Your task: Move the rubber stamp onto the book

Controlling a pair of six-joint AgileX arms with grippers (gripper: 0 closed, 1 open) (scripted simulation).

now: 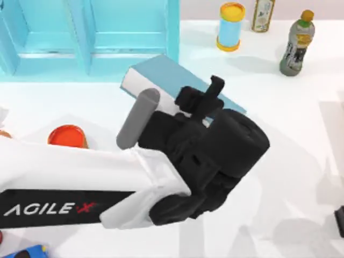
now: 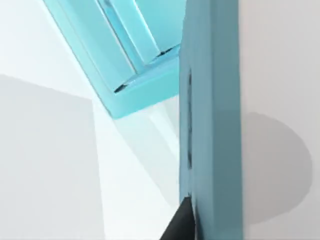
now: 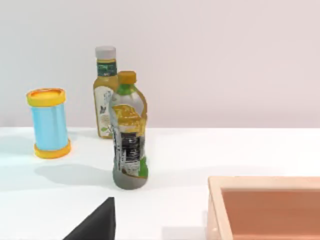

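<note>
Fingers of left gripper closed on book, holding it tilted up off the table. Probably light, rigid rubber stamp: grip across blocky body. Parked right gripper.

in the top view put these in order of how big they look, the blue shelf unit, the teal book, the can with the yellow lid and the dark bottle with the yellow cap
1. Blue shelf unit, cut by the frame edge.
2. Teal book, partly hidden under the left arm.
3. Dark bottle and yellow-lidded can: too alike to rank.
</note>
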